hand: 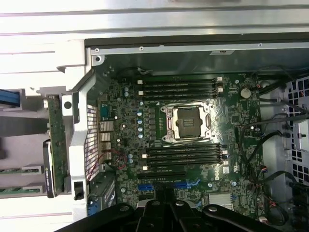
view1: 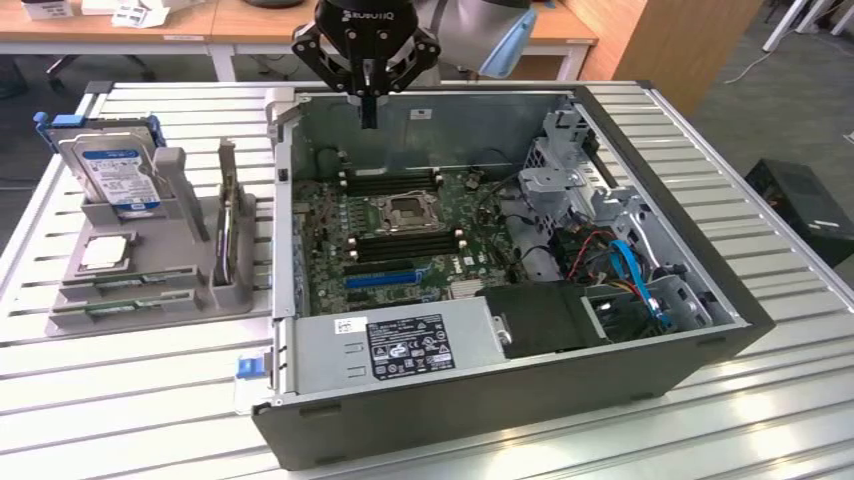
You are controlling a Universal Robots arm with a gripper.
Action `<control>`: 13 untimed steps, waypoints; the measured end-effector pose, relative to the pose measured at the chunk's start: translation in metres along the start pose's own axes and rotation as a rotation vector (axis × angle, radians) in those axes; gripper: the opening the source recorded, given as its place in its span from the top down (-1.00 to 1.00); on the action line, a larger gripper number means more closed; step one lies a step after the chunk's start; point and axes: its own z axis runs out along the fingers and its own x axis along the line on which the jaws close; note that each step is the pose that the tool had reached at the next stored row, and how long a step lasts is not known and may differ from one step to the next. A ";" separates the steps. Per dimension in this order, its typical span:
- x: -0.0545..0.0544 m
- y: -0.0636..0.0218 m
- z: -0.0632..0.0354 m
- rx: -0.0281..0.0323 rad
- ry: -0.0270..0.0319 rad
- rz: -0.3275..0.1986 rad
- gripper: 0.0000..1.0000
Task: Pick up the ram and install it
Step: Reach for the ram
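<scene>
While the end effector (view1: 367, 120) hangs over the far inner edge of the open computer case (view1: 534, 400), in the upper middle of the exterior view, its fingers are pressed together with nothing between them. It sits above the motherboard (view1: 400, 262) without touching it.

The ram (view1: 123, 285) is well apart from the end effector, toward the exterior view's left in the lower part of the frame. It stands on its long edge in a slot of the grey tray (view1: 80, 322), which stands on the slatted surface (view1: 134, 420) beside the case. A second green stick (view1: 130, 306) lies just in front of it in the next slot. On the same tray, a hard drive (view1: 118, 175) stands upright at the back and a square silver CPU chip (view1: 104, 252) rests between the drive and the sticks.

Inside the case, the CPU socket (view1: 404, 211) is at the centre of the board, with rows of black memory slots (view1: 398, 181) on either side of it. A blue slot (view1: 378, 277) lies nearer the power supply (view1: 400, 345). In the wrist view the socket and slots lie directly under the camera.
</scene>
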 end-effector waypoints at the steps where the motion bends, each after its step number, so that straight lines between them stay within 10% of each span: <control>1: 0.001 -0.0001 0.0000 0.0000 0.0001 0.000 0.79; 13: 0.019 -0.0014 -0.0005 -0.0001 0.0001 0.000 0.79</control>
